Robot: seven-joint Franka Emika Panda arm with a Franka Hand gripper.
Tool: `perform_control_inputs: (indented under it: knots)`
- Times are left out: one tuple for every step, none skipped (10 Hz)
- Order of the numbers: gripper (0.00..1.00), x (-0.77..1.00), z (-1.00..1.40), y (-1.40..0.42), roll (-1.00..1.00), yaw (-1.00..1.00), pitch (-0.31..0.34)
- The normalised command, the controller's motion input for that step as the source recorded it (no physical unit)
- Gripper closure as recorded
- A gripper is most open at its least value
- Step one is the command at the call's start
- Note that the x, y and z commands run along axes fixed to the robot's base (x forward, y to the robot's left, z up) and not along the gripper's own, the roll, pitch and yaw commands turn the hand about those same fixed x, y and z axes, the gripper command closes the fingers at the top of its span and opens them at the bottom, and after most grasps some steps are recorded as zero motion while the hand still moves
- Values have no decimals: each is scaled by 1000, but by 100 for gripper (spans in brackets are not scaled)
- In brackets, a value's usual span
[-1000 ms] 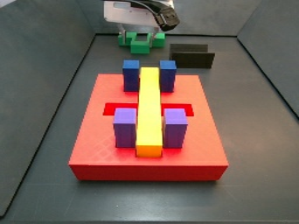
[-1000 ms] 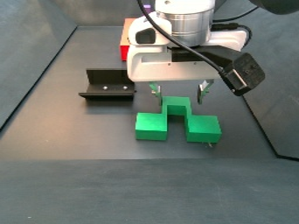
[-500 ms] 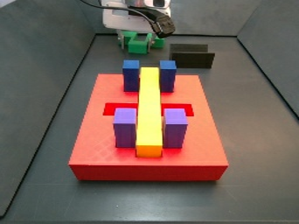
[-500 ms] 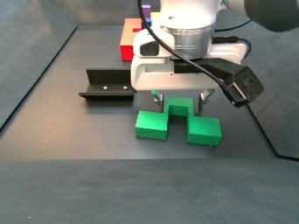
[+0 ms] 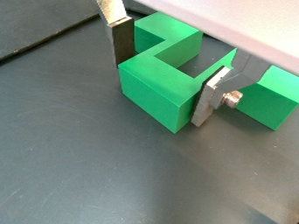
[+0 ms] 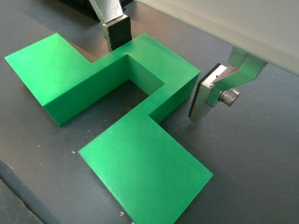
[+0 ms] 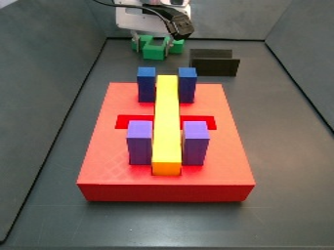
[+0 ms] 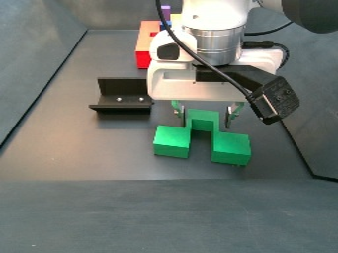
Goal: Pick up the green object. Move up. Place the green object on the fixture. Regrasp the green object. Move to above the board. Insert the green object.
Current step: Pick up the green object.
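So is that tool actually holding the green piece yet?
Not yet: the tool straddles the green object's middle section, with a gap visible beside only one finger.

We see our pincer spread around the middle arm of the bright green stepped plastic block, silver fingers flanking it, on the dark surface.

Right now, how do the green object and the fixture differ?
The green object is bright green and stepped with a notch; the fixture is a dark L-shaped bracket. The green object sits between the gripper's open jaws, whose fingers flank its middle arm in both wrist views; the fixture stands apart with nothing on it. In a side view the green object is half hidden by the gripper, while the fixture shows fully. Both rest on the dark floor.
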Motion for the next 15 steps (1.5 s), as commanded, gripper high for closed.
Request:
perform_control_inputs:
  knots:
    - [0,-9,14,0,0,-149,37]
    - [0,-14,49,0,0,-191,31]
    - [0,0,57,0,0,-160,36]
    - [0,0,37,0,0,-131,26]
    - [0,0,9,0,0,-117,0]
    - [0,0,0,0,0,-111,0]
    - [0,0,0,-20,0,-86,0]
    - [0,-14,-46,-54,0,-60,0]
    - [0,-34,-66,-74,0,-57,0]
    - [0,-46,-37,-46,0,-57,0]
    - [0,0,0,0,10,0,0]
    - [0,-34,0,-3,61,0,0]
    - [100,0,0,0,0,0,0]
    - [100,0,0,0,0,0,0]
    - [100,0,0,0,0,0,0]
